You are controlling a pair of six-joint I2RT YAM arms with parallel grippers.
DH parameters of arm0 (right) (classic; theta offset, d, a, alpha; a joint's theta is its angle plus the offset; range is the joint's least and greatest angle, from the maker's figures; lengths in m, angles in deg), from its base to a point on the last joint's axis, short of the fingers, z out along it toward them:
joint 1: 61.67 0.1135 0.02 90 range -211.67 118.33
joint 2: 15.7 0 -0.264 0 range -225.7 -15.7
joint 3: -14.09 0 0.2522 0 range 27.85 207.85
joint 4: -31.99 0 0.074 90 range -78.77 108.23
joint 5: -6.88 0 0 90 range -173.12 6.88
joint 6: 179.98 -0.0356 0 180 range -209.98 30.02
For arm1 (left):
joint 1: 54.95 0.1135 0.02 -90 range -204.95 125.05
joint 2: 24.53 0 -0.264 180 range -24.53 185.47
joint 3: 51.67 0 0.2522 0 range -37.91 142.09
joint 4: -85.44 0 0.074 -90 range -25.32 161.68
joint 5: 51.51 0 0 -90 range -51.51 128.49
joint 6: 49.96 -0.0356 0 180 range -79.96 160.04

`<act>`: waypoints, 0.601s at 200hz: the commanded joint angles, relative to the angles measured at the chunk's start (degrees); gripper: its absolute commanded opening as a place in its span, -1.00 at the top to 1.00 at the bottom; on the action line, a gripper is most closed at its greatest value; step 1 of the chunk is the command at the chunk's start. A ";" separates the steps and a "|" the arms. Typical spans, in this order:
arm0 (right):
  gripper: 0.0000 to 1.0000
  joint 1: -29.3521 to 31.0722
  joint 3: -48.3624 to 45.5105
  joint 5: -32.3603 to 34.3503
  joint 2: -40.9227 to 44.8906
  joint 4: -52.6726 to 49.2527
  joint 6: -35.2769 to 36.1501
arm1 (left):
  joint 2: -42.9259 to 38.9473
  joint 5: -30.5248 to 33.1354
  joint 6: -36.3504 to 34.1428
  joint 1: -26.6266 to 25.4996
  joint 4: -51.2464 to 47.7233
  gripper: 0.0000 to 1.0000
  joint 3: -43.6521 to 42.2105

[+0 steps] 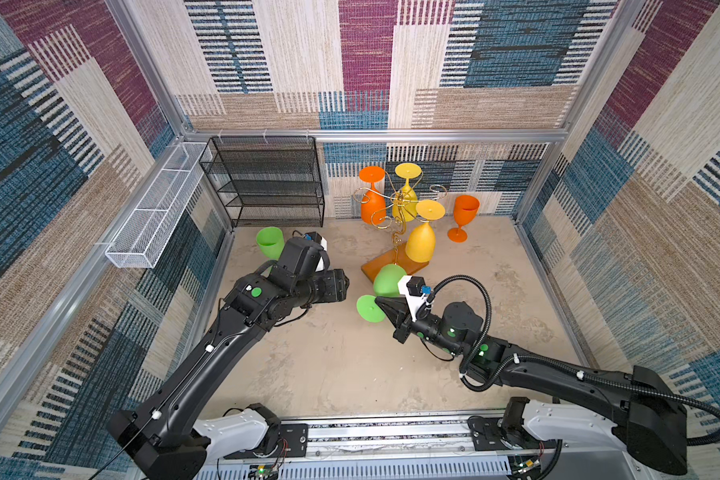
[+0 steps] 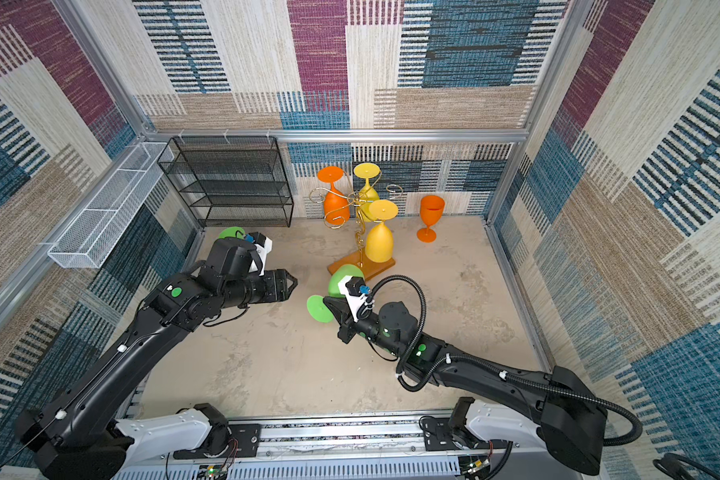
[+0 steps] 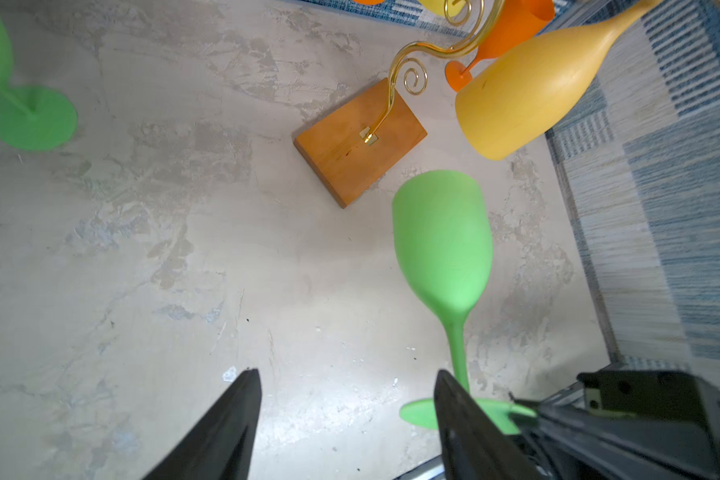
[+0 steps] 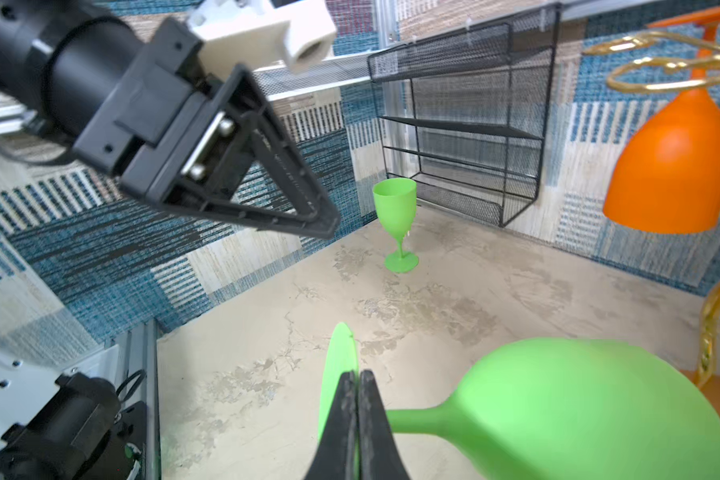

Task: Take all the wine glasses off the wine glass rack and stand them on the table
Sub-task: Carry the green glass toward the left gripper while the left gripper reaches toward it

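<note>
Mid-frame in both top views, the right gripper [image 1: 379, 302], jaws closed, pinches the matte green wine glass [image 1: 387, 279] by its stem; the left gripper [image 3: 343, 378] gapes wide, empty.

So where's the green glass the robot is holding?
In both top views the green wine glass is mid-scene, tipped sideways in the right end effector, just in front of the wooden base of the wine glass rack.

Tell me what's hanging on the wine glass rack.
Three hang upside down on the wine glass rack: an orange wine glass, a rear yellow wine glass and a front yellow wine glass. The rack's wire partly covers the rear one's bowl.
</note>
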 commanded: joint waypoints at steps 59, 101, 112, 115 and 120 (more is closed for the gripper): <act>1.00 8.35 -2.42 10.41 -2.29 11.57 19.51 | 3.93 -6.57 21.81 0.06 -9.54 -0.27 6.14; 1.00 9.65 -2.22 13.28 -4.81 14.20 25.46 | 5.47 -10.06 27.55 0.15 -11.32 -0.23 6.47; 1.00 9.67 -2.08 13.69 -5.29 14.88 26.63 | 5.96 -10.41 28.69 0.14 -12.05 -0.22 6.77; 1.00 9.67 -2.03 13.79 -5.41 15.02 27.00 | 5.96 -10.49 28.90 0.14 -12.08 -0.22 6.75; 1.00 9.67 -1.98 13.85 -5.67 15.24 27.57 | 6.06 -10.57 29.26 0.19 -12.18 -0.22 6.75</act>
